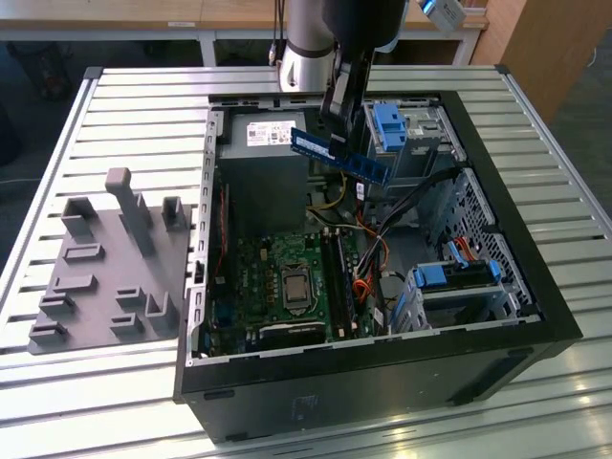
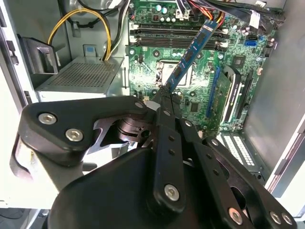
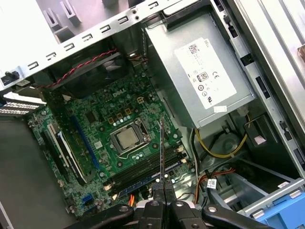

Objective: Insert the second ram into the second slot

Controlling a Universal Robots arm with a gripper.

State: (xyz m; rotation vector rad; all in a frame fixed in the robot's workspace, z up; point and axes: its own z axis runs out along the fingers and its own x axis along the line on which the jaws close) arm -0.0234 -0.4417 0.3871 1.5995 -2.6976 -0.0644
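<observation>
My claw (image 2: 163, 98) is clenched across the flat faces of the second ram (image 2: 194, 50), which I judge light, stiff and fragile, holding it tilted above the open computer case (image 1: 382, 368), not yet seated.

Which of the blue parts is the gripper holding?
The second ram: the thin board clamped in the gripper above the case. The chunky blue latches sit on drive bays.

The worktop (image 1: 96, 402) is formed of ribbed, satin-finished metal. The computer case (image 1: 382, 382) is coated matt black. The power supply (image 3: 200, 81) is housed in bare grey sheet metal. The second ram (image 2: 195, 50) is finished in smooth blue.
</observation>
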